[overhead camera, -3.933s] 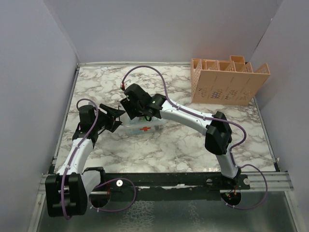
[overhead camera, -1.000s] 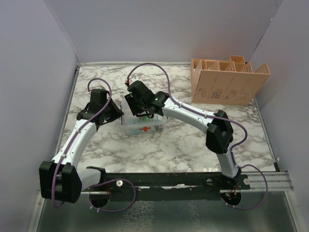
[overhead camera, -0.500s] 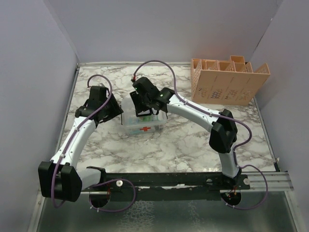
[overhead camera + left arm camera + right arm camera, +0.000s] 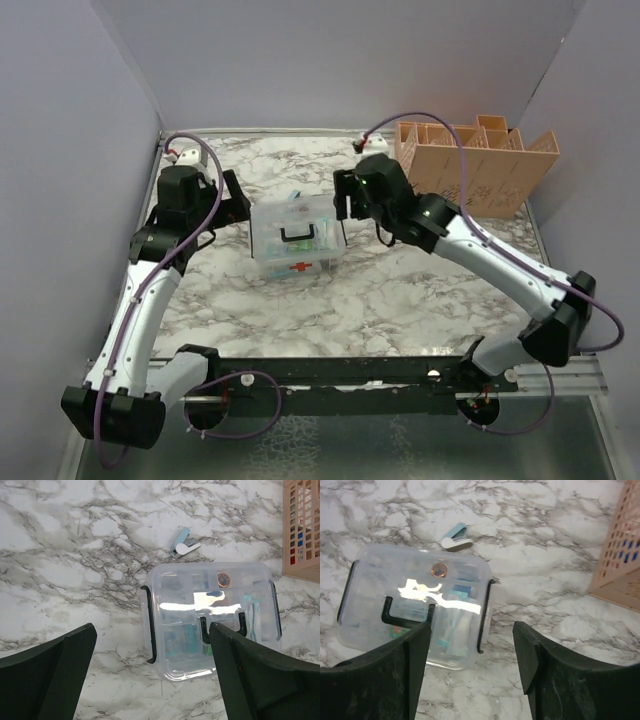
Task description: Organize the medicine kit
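- Marble-patterned table (image 4: 400,300), plain grey walls on three sides.
- left gripper (image 4: 152,626): was at the medicine kit a second ago and has drawn back to its left. Jaws now wide, nothing held.
- medicine kit (image 4: 295,240): mid-table, lid on. Clear rectangular plastic, black handle (image 4: 297,236), red cross (image 4: 300,267). Glare on the lid blurs the contents.
- right gripper (image 4: 471,625): withdrawn from the kit to its right. Jaws apart, empty.
- peach slotted organizer (image 4: 470,170): far right, cropped in both wrist views.
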`<state>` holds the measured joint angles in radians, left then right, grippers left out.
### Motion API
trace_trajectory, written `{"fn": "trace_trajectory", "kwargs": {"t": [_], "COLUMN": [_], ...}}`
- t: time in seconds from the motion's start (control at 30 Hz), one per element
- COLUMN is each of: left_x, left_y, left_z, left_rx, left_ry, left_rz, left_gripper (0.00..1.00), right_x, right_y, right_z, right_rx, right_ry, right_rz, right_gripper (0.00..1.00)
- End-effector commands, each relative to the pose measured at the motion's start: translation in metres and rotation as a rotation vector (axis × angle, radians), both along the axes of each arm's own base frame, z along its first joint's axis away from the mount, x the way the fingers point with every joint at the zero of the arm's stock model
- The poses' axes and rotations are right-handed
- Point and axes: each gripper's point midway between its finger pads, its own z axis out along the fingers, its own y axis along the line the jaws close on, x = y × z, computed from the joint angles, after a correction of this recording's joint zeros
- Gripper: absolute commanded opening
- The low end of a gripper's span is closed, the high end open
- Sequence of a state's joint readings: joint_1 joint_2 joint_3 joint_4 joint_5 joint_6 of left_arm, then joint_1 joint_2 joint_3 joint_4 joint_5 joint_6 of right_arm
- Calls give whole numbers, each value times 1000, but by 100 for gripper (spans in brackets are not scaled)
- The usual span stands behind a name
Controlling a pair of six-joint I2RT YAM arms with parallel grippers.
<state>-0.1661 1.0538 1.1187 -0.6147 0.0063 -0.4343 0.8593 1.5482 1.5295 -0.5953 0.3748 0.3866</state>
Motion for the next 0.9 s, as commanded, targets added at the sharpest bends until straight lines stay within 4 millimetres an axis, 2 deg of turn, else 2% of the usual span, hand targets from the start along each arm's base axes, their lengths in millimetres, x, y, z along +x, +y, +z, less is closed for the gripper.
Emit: {"fn": "trace_trajectory", "kwargs": {"t": [0.0, 0.17, 0.33, 0.47, 0.67, 0.87], "left_x": [-10, -29, -54, -78, -107, -118], "left_y": [6, 14, 28, 30, 32, 36], "left_z": [41, 79, 117, 137, 151, 141], "left_rx": [74, 103, 122, 98, 63, 56], "left_ry": [-156, -284, -402, -467, -504, -460], "left_rz": [-48, -48, -1, 0, 5, 22], "left_gripper": [99, 99, 99, 99, 99, 99], "right_x": [-4, -33, -61, -87, -121, -137], "right_y": [-60, -113, -164, -201, -239, -255], "right_z": [19, 34, 65, 86, 104, 109], "right_rx": [-13, 2, 43, 74, 192, 267], "right_ry": [-150, -230, -308, -331, -325, -324], "right_rz": [-170, -234, -318, -369, -422, -437], "right_gripper": [72, 83, 89, 95, 98, 100]}}
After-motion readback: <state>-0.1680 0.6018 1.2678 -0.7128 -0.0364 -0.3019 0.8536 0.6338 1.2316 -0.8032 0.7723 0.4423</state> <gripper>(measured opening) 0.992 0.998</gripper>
